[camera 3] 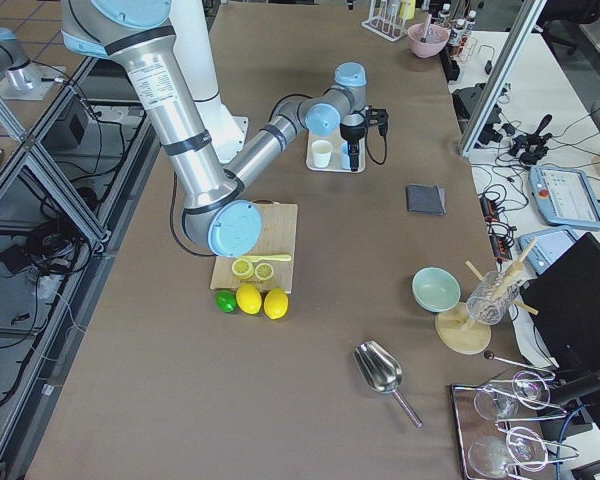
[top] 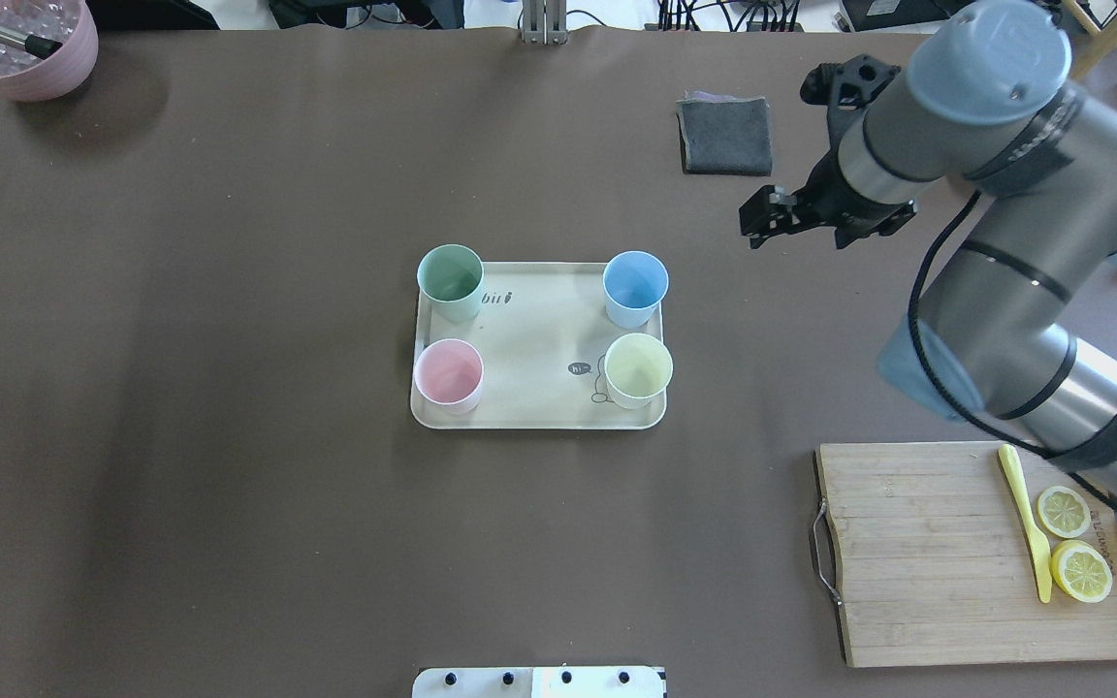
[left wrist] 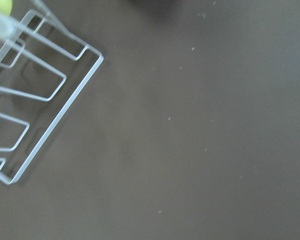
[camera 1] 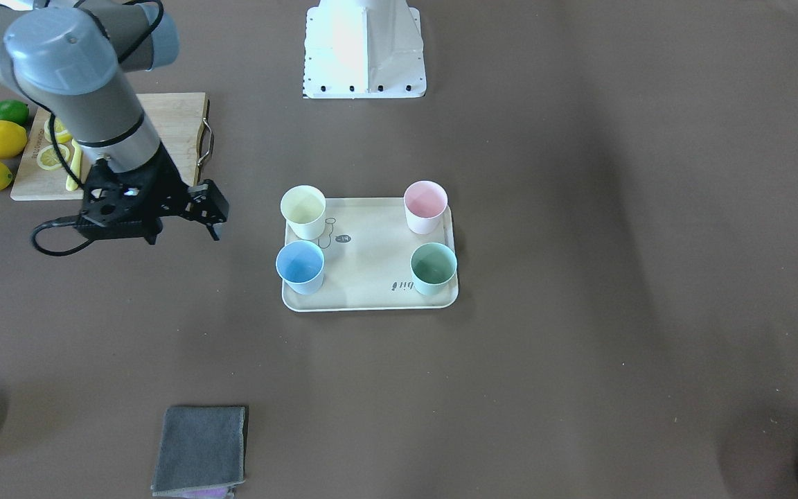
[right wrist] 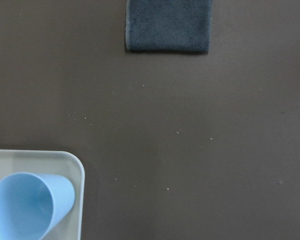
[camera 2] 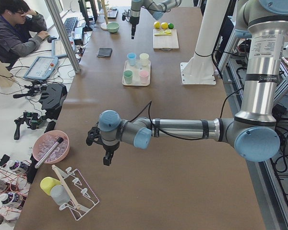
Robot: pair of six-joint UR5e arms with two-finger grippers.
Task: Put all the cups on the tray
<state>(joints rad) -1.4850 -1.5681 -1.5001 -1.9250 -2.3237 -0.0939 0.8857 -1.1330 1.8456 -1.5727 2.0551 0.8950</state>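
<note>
We think the job is done: the small pink cup (top: 448, 373), blue cup (top: 634, 286), yellow cup (top: 638, 368) and green cup (top: 450, 279) all stand on the flat cream tray (top: 539, 339), our right claw (top: 757, 228) spread apart nearby, holding nothing.

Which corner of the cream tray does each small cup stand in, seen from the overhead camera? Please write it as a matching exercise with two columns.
Cups on the flat cream-beige rectangular tray:
1. small matte pink cup
2. small matte light blue cup
3. small matte pale yellow cup
4. small matte mint green cup

Corners:
A. far from the robot, on its right
B. near the robot, on its left
C. far from the robot, on its left
D. near the robot, on its right

Pairs: 1-B, 2-A, 3-D, 4-C
</note>
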